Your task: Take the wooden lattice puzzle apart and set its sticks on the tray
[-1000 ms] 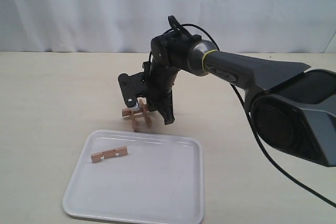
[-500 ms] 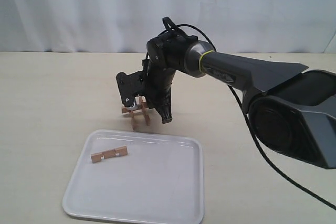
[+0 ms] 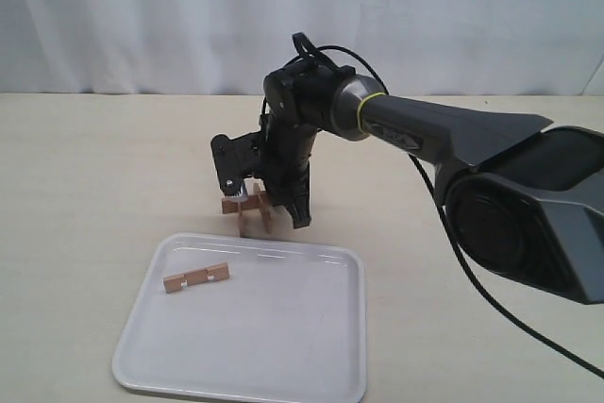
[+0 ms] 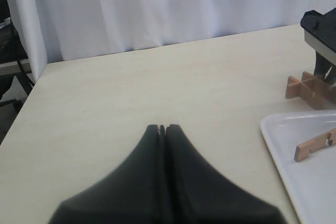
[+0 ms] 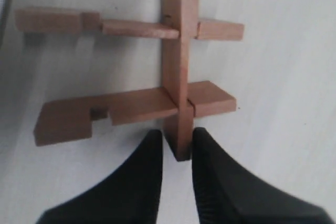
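Note:
The wooden lattice puzzle [image 3: 247, 209] stands on the table just behind the tray [image 3: 283, 346]. It is now one stick crossed over two others [image 5: 173, 66]. My right gripper [image 3: 274, 210] is down on it, pointing at the table. In the right wrist view its jaws [image 5: 177, 141] straddle the end of the crossing stick, with a thin gap on one side. One loose stick [image 3: 196, 277] lies on the tray's far left part. My left gripper [image 4: 162, 128] is shut and empty over bare table, well away from the puzzle [image 4: 311, 88].
A white curtain [image 3: 142, 16] closes off the back of the table. The right arm's black cable [image 3: 491, 290] trails over the table to the right. The tray's corner [image 4: 310, 182] and its stick [image 4: 315, 147] show at the edge of the left wrist view.
The right gripper's jaws have parted slightly around the crossing stick. The arm and puzzle have shifted only a little. The stick on the tray has not moved.

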